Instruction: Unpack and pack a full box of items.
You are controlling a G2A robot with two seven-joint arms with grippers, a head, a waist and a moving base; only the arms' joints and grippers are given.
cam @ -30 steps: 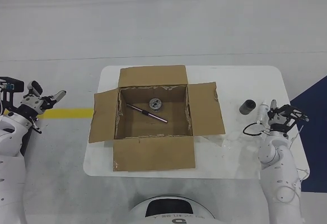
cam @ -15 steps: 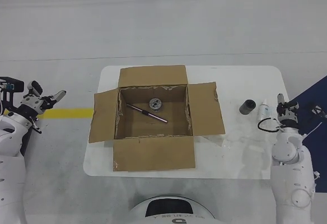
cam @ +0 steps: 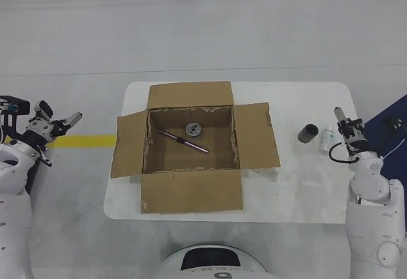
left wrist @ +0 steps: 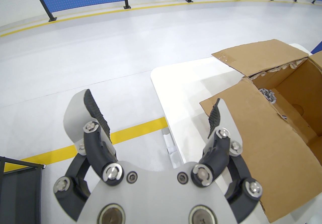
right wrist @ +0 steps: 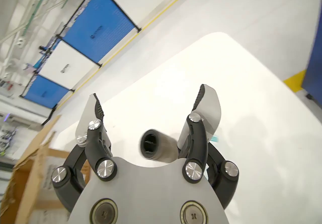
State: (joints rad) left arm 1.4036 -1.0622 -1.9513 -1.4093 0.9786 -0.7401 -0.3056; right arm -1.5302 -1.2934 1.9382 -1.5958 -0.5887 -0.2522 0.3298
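Observation:
The open cardboard box point(cam: 189, 174) sits mid-table with its flaps spread. Inside lie a thin metal rod point(cam: 182, 140) and a round toothed metal part point(cam: 193, 128), the latter also seen as the toothed part point(left wrist: 269, 95) past the box wall point(left wrist: 271, 134). A dark cylinder point(cam: 308, 132) and a small white bottle point(cam: 327, 139) rest on the table to the right of the box. My right gripper point(cam: 341, 117) hovers open at the table's right edge, beside the bottle; the right gripper point(right wrist: 149, 95) looks over the dark cylinder point(right wrist: 156, 145). My left gripper point(cam: 67, 122) hangs open off the table's left side, the left gripper point(left wrist: 152, 96) holding nothing.
The white table point(cam: 301, 188) has bare room right of the box and in front of the two items. A yellow floor line point(cam: 92, 140) runs left of the table. A dark rack corner point(left wrist: 17, 184) stands near my left arm.
My right arm has swung back from the white bottle toward the table's right edge, leaving the bottle lying beside the dark cylinder. The left arm and box contents are as before.

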